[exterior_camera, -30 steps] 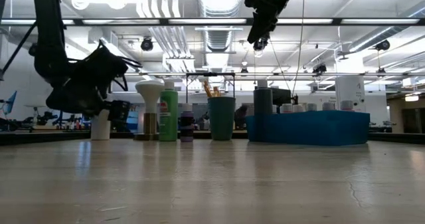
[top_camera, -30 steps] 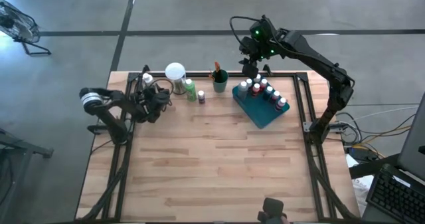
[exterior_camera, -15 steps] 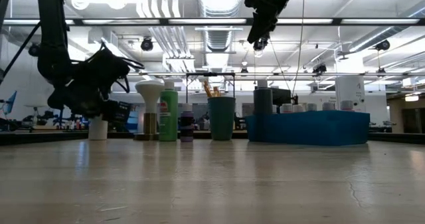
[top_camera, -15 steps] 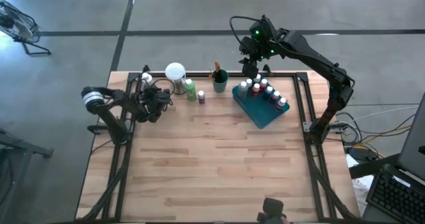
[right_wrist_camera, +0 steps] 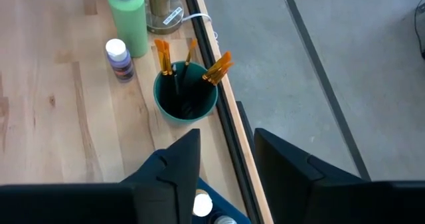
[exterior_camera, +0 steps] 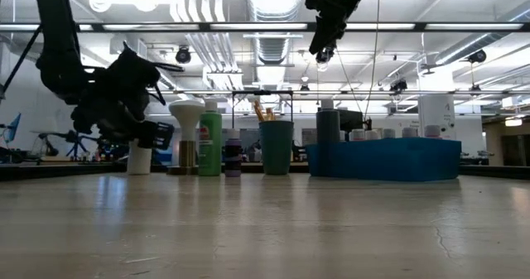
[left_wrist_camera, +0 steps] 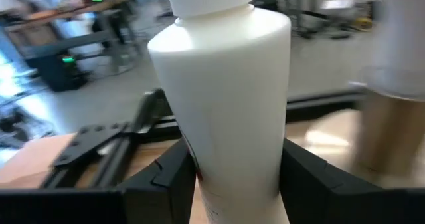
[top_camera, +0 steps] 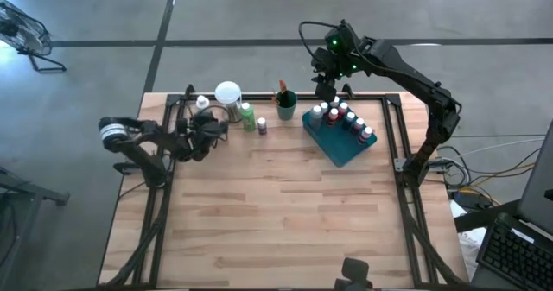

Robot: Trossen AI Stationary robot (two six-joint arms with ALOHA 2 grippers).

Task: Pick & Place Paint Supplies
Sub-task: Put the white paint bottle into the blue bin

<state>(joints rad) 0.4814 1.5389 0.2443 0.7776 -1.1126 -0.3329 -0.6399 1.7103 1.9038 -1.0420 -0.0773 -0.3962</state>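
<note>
A white bottle (left_wrist_camera: 222,84) with a white cap stands at the table's far left, with my left gripper (top_camera: 202,111) shut on it. Beside it stand a round white-topped object (top_camera: 227,92), a green bottle (top_camera: 248,116) and a small purple bottle (top_camera: 261,126). A teal cup (right_wrist_camera: 184,94) holds several orange-tipped brushes. A blue tray (top_camera: 344,144) carries several white-capped paint bottles. My right gripper (right_wrist_camera: 226,164) hangs open high above the cup and tray, with nothing between its fingers. My left gripper pinches the white bottle's body (left_wrist_camera: 232,164), about halfway up its sides, between its two fingers (left_wrist_camera: 169,177). The fingers come nearly level from the table's left side. The bottle stands about upright; in the low view its base (exterior_camera: 139,170) looks level with the table, and I cannot tell whether it is lifted.
The black frame rail (right_wrist_camera: 219,84) runs along the table's far edge right behind the cup. The supplies stand in a row along the far edge. Bare wood (top_camera: 276,213) takes up the table's middle and near half.
My left gripper has gone toward the table's right edge, and the white bottle has gone with it, staying upright and ending closer to the round white-topped object.
</note>
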